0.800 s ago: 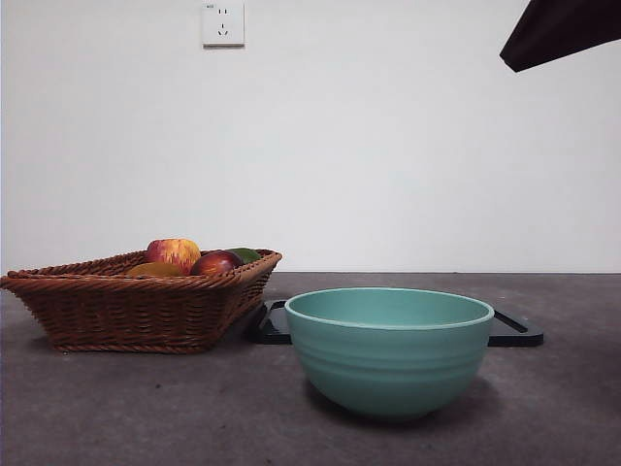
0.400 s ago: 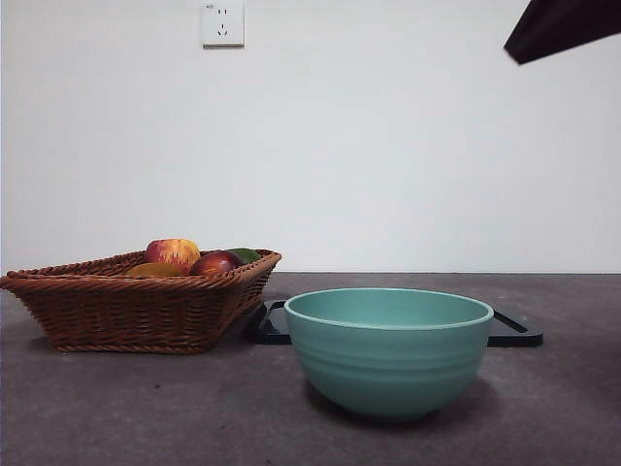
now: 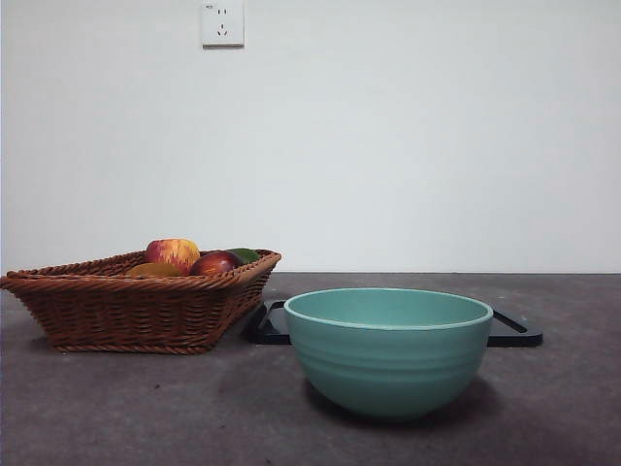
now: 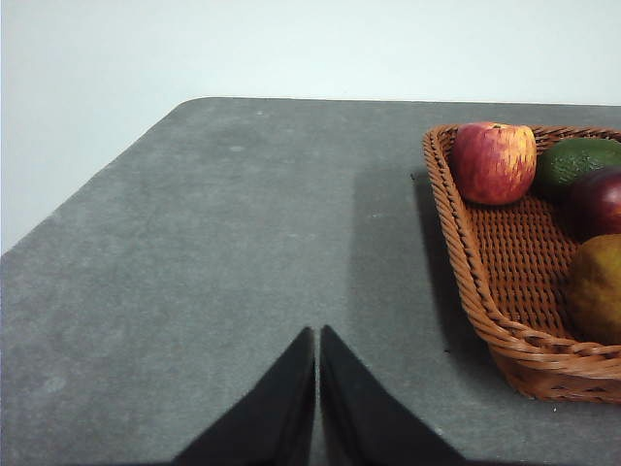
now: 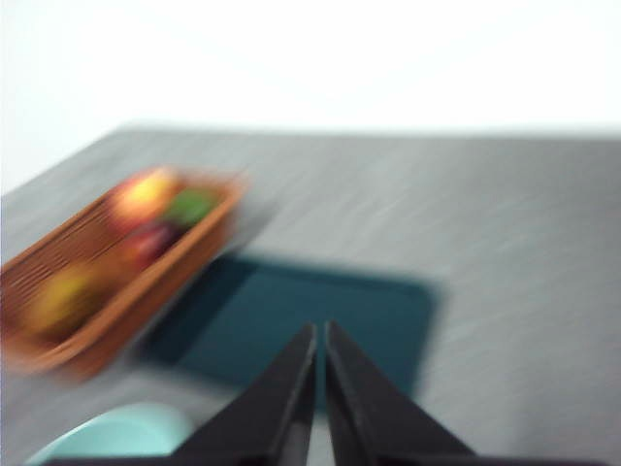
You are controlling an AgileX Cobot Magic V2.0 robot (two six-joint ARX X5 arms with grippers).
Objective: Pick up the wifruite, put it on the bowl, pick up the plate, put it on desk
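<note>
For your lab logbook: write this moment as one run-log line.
brown-orange oval wifruite: in wicker basket | mint-teal ceramic bowl: empty | left end effector: shut | right end effector: shut

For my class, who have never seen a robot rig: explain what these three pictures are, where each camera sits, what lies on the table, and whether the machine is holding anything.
This is a two-armed robot at a dark grey tabletop. One camera sits low at table height, and one rides on each wrist.

The low view shows a brown woven wicker basket of fruit, a mint-teal ridged ceramic bowl nearer the camera, and a flat black tray behind the bowl. No arm shows there.

The left wrist view shows the left claw, shut and empty, above bare table beside the basket. In the basket lie a red-yellow streaked apple, a green fruit, a dark red fruit and a dull brown-orange oval fruit.

The right wrist view is blurred: the right claw, shut and empty, hangs short of the tray.
</note>
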